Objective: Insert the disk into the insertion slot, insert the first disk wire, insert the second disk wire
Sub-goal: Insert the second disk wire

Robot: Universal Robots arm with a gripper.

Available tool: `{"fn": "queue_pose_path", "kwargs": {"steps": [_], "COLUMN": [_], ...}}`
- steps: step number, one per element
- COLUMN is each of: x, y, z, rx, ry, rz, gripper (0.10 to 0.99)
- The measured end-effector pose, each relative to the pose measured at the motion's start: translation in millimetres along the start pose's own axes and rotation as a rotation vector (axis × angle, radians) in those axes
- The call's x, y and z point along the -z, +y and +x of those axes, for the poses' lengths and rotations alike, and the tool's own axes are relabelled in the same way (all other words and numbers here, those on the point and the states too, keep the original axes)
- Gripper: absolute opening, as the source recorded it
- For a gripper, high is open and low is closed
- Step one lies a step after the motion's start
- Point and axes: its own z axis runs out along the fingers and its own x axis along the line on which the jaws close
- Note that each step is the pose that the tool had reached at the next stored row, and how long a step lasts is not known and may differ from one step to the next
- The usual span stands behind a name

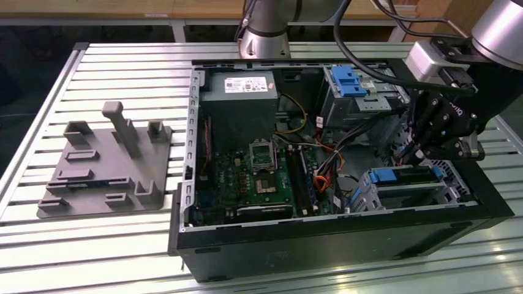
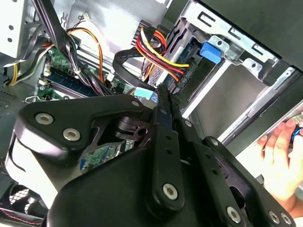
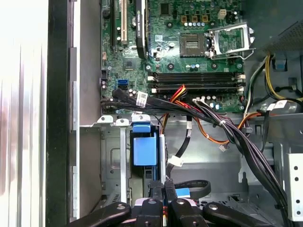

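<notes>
Ribbed aluminium worktop [image 1: 122, 239] is carrying the open black computer case [image 1: 327, 239], where the gripper [image 3: 163, 189], jaws pinched nearly closed, is poising over the blue-framed silver disk [image 1: 405, 176] sitting in the small grey perforated insertion slot [image 1: 433, 190] at the case's near corner, needing its wires plugged in.

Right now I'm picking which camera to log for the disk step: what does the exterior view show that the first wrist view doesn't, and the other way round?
Exterior view, not the first wrist view: the grey fixture plate beside the case and the arm's silver column. First wrist view, not the exterior: the black cable loop beside the gripper. Both: the disk seated in the insertion slot, and the motherboard.
</notes>
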Motion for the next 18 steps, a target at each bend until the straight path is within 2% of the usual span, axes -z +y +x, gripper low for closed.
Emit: {"fn": "queue_pose_path", "kwargs": {"steps": [5, 11, 15, 18], "x": [-0.2, -0.3, -0.2, -0.3], "y": [0.0, 0.0, 0.0, -0.1], "z": [0.0, -0.1, -0.9, -1.6], "rx": [0.019, 0.019, 0.017, 0.017], "ry": [0.0085, 0.0106, 0.0316, 0.0344], "rz": [0.0, 0.0, 0.001, 0.001], "gripper": [0.141, 0.141, 0.141, 0.141]}}
